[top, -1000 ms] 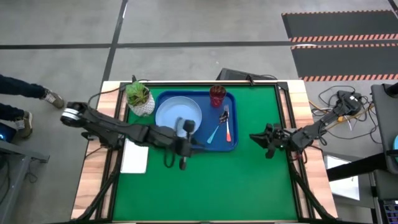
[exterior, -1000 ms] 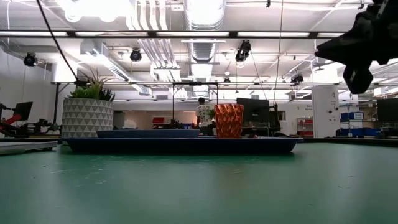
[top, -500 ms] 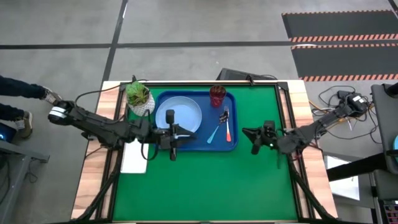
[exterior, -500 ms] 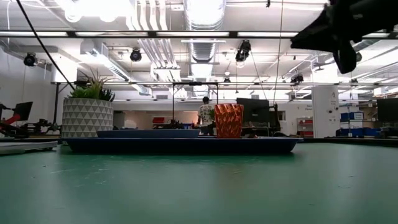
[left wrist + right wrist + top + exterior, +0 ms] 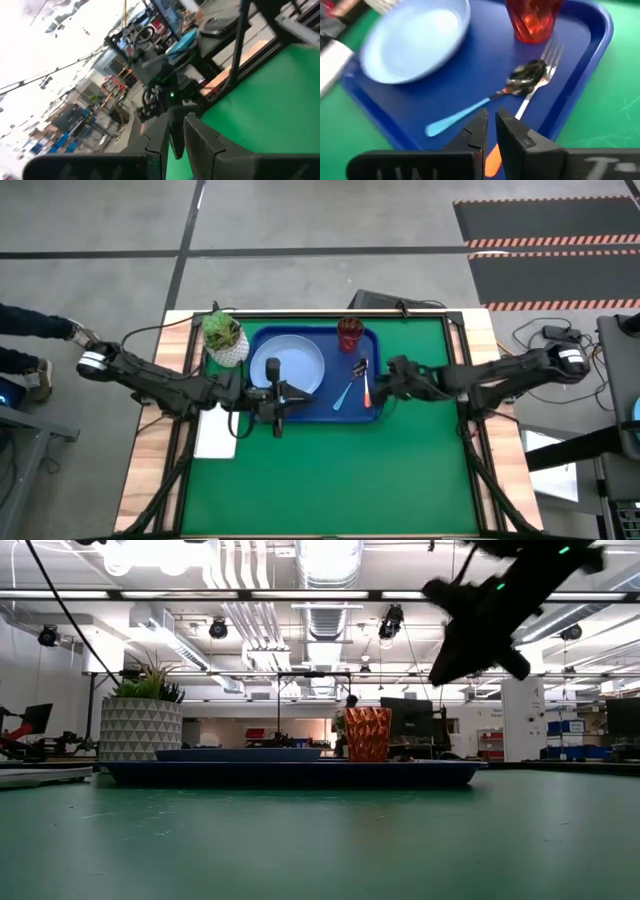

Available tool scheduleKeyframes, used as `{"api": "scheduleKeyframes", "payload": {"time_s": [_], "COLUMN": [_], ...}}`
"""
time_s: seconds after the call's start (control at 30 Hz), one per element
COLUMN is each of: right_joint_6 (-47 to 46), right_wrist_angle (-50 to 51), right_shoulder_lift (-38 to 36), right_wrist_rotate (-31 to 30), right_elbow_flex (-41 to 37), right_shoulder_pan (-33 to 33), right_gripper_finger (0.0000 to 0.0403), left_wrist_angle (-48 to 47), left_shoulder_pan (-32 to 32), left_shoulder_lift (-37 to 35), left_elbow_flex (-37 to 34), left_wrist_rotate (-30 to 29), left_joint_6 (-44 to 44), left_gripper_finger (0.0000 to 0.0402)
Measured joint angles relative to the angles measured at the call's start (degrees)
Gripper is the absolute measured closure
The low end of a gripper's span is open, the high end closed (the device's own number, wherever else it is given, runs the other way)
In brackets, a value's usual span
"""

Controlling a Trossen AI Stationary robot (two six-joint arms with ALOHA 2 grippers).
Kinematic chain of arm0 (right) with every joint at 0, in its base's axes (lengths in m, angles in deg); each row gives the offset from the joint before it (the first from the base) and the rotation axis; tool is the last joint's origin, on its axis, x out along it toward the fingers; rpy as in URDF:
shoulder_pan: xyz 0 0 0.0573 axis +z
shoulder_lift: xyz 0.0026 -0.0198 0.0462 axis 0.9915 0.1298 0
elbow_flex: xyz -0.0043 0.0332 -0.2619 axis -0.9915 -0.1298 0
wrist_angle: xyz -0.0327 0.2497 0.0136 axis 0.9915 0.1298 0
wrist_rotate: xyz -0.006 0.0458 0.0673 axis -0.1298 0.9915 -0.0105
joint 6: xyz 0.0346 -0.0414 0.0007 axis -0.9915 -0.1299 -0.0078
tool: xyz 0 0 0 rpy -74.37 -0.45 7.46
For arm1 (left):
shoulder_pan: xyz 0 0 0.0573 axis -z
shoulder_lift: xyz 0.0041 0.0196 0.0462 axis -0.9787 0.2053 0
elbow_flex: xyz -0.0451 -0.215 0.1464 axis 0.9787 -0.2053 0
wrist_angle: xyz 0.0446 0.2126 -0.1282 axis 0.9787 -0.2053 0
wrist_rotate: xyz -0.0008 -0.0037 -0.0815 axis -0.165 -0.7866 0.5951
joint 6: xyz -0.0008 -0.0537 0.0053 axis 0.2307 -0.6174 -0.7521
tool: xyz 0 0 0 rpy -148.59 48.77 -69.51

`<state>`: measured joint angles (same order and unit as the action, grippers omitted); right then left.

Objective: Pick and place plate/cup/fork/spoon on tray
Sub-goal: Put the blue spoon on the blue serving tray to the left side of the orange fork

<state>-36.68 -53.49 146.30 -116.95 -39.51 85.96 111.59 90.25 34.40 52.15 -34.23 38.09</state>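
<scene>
The dark-blue tray (image 5: 315, 414) lies at the far middle of the green mat. On it sit the light-blue plate (image 5: 290, 360), the reddish cup (image 5: 350, 333), the teal-handled spoon (image 5: 348, 390) and the orange-handled fork (image 5: 367, 385). The spoon's bowl (image 5: 525, 75) lies over the fork's neck. My right gripper (image 5: 385, 380) hangs high over the tray's right rim, slanting down, shut and holding nothing. My left gripper (image 5: 305, 394) is held level above the tray's near-left part, shut with nothing in it.
A white pot with a green plant (image 5: 224, 337) stands at the tray's far left corner. A white sheet (image 5: 217, 432) lies on the green mat's left edge. The near half of the green mat (image 5: 330, 480) is free. A person's shoes (image 5: 85, 335) show on the floor at left.
My right gripper has swung from the mat's right side toward the tray, tipping to slant down over the tray's right rim. My left gripper has drawn back a little toward the table's left edge and rolled, then kept still.
</scene>
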Motion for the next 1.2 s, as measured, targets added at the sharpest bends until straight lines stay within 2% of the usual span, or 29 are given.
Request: {"api": "scheduleKeyframes", "payload": {"time_s": [0.2, 0.3, 0.7, 0.87, 1.03, 1.2], "right_joint_6": [5.8, 7.4, 11.7, 13.2, 13.6, 14.1], "right_wrist_angle": [-0.1, -0.1, 0.3, 3.4, 8.4, 8.6], "right_shoulder_lift": [6.9, 10.7, 23.6, 26.7, 28.5, 29.8], "right_wrist_rotate": [11.6, 14.0, 13.9, 13.5, 9.4, 9.3], "right_elbow_flex": [2.5, 3.2, 8.2, 11.5, 14.4, 15.8], "right_shoulder_pan": [-11.3, -14.9, -19.5, -20.3, -20.3, -20.3], "right_gripper_finger": [0.0393, 0.0394, 0.0394, 0.0394, 0.0394, 0.0394], "left_wrist_angle": [0.1, 0.1, 0.1, 0.0, 0.0, 0.0], "left_shoulder_pan": [-0.1, -0.1, -0.1, -0.1, -0.1, -0.1], "left_shoulder_lift": [0.0, 0.0, 0.0, 0.0, 0.0, 0.0], "left_elbow_flex": [0.0, -0.1, -1.2, -1.6, -1.8, -2.0], "left_wrist_rotate": [-4.7, -6.4, -9.6, -11.0, -11.1, -11.2], "left_joint_6": [0.4, 0.5, 2.9, 2.8, 2.8, 2.9], "left_gripper_finger": [0.0362, 0.0362, 0.0362, 0.0362, 0.0362, 0.0362]}}
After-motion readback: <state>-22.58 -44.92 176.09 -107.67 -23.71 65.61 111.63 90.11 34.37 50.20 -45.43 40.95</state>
